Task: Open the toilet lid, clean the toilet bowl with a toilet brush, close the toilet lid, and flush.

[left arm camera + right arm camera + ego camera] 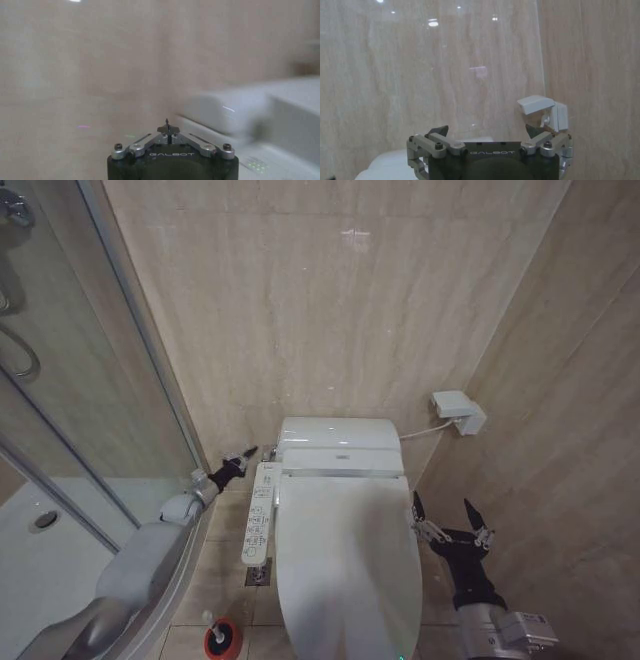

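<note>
Lid point(345, 565) is down over the bowl. Left gripper point(246, 453) has fingers pressed together, near the tank's point(338, 434) left corner by the control panel point(259, 524). Right gripper point(451, 515) is spread, just right of the lid; brush point(213, 625) sits in its red holder point(224, 642) on the floor.

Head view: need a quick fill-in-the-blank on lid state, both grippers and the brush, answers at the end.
1. The toilet lid is ____ over the bowl.
2. The right gripper hovers beside the toilet with its fingers ____.
3. The left gripper, near the control panel, has its fingers ____.
4. The toilet brush stands in its ____ holder on the floor.

Missing words: closed; open; shut; red
</note>
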You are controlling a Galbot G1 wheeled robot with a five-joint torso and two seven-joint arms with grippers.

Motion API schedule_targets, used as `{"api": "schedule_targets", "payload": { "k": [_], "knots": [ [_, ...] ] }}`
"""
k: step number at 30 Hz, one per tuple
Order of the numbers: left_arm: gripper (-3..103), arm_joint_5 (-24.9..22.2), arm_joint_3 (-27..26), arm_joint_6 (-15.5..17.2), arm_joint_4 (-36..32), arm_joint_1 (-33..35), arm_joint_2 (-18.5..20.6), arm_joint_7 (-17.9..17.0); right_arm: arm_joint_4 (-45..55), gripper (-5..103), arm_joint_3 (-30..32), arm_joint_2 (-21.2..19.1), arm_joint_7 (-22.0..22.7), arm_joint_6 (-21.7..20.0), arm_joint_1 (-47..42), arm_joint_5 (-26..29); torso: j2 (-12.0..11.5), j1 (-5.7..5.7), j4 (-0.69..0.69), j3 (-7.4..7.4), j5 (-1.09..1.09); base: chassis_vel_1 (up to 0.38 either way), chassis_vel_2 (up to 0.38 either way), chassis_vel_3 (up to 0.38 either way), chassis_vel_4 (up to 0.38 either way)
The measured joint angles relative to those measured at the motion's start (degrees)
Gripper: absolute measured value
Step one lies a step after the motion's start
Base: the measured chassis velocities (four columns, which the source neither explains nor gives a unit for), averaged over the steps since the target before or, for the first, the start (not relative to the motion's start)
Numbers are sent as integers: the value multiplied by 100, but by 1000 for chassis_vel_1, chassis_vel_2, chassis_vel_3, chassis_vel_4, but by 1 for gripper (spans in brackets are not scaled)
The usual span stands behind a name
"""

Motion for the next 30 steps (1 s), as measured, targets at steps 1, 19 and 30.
{"api": "schedule_targets", "payload": {
  "k": [1,19,30],
  "knots": [
    [0,-2,-113,189,-390,155,20,-738,0,100,-1,-1,0,0,0,0,0,0,2,0,1,0,0,0,0],
    [46,-513,-1799,2469,-5734,3083,1217,-3570,1,100,0,0,0,0,0,0,2,-1,4,-1,4,0,0,0,0],
    [73,-290,-3790,2601,-7845,5909,636,-3481,1,100,0,-1,0,0,0,0,2,-1,4,-1,4,0,0,0,0]
  ]
}}
